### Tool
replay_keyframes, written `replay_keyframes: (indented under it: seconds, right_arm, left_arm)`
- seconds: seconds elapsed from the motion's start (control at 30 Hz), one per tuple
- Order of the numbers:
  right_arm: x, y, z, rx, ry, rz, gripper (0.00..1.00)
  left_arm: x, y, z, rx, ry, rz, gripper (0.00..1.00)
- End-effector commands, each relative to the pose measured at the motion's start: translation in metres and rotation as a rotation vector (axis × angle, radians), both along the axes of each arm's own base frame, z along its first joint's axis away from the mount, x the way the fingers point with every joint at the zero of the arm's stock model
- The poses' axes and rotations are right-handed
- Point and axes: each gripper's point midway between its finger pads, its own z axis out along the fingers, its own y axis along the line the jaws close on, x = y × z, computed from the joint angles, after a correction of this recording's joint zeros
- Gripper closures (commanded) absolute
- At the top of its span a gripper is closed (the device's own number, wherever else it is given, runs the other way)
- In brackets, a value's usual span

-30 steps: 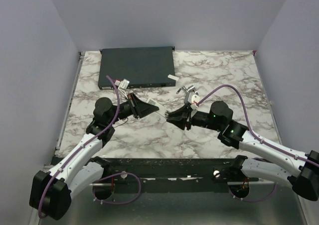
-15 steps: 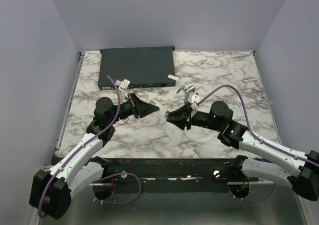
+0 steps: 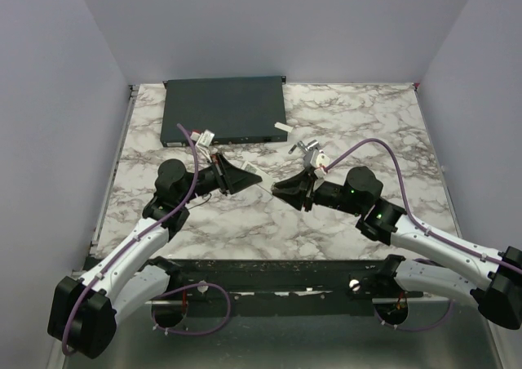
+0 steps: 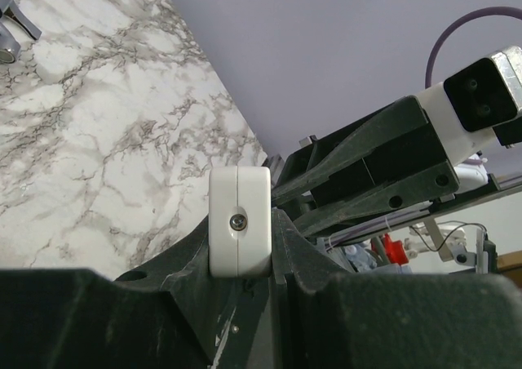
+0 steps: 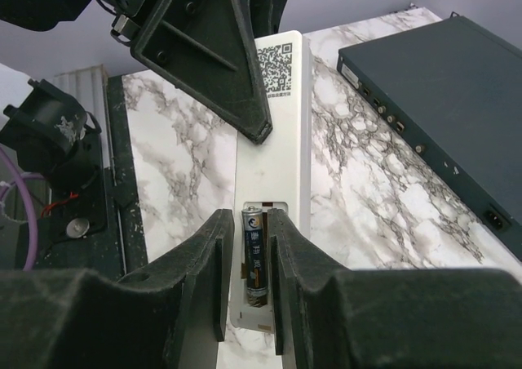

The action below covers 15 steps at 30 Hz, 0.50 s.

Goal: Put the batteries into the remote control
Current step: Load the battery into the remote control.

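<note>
Currently, one remote control (image 5: 273,140): a white bar held above the middle of the marble table (image 3: 367,116), spanning the gap between the two arms. Its back faces up, showing a QR label (image 5: 277,59) and the uncovered battery compartment.

- Left gripper (image 3: 241,175): fingers pressed tight on one end of the remote.
- Right gripper (image 3: 281,192): fingers part open on either side of one battery (image 5: 254,259), which lies lengthwise in the compartment.
- Dark-grey box (image 3: 224,108): flat at the table's far left.
- Small white piece (image 3: 281,126): on the table just beside the box's near right corner.
</note>
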Motion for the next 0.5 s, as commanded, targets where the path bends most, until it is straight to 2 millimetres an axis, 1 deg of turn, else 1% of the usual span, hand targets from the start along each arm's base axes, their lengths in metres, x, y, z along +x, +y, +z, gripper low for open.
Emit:
replay_keyframes:
  seconds: [0.0,0.33,0.47]
  right_arm:
    - [0.0021,-0.0013,0.0015,0.016,-0.008,-0.019,0.70]
    - [0.0009,-0.0005,-0.0049,-0.005,0.003,-0.009,0.71]
    - [0.0005,-0.0003,-0.0056,-0.010,0.003,-0.006,0.75]
  left_arm:
    - [0.0014,-0.0021,0.0240,-0.034,-0.066,0.001,1.00]
    - [0.0021,-0.0022,0.0249,-0.034,-0.067,0.003,1.00]
    - [0.0024,-0.0019,0.0248,-0.035,-0.067,0.006,1.00]
